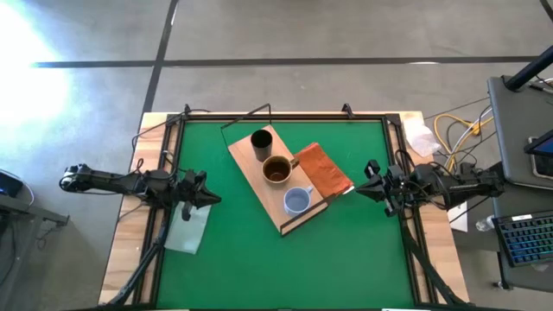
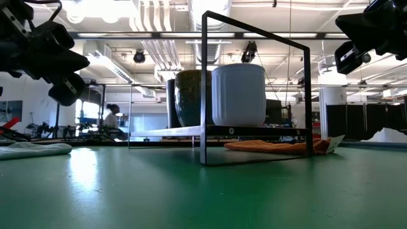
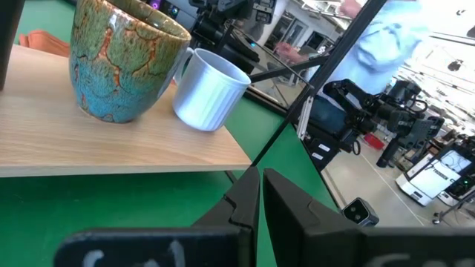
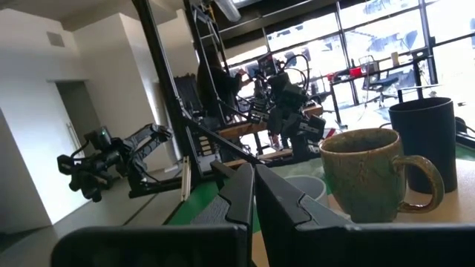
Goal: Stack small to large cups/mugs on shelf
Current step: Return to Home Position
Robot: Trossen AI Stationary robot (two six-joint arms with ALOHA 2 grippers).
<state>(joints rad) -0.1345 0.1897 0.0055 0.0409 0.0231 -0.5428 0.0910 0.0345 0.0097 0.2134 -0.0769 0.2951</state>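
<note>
Three vessels stand by their bases in a row on the light-wood shelf (image 1: 275, 177): the black cup (image 1: 261, 142) at the far end, the brown mug (image 1: 276, 169) in the middle, the pale blue cup (image 1: 297, 200) at the near end. My left gripper (image 1: 214, 199) is shut and empty above the table's left side, left of the shelf. My right gripper (image 1: 361, 190) is shut and empty at the table's right side. The mug (image 3: 122, 63) and pale cup (image 3: 209, 87) show in the left wrist view; the mug (image 4: 367, 174) and black cup (image 4: 423, 133) in the right wrist view.
A reddish-brown cloth (image 1: 323, 170) lies against the shelf's right side. A pale cloth (image 1: 187, 226) lies at the table's left edge under my left arm. The shelf's black wire frame (image 2: 254, 89) rises at its ends. A person (image 2: 112, 117) is in the room far behind.
</note>
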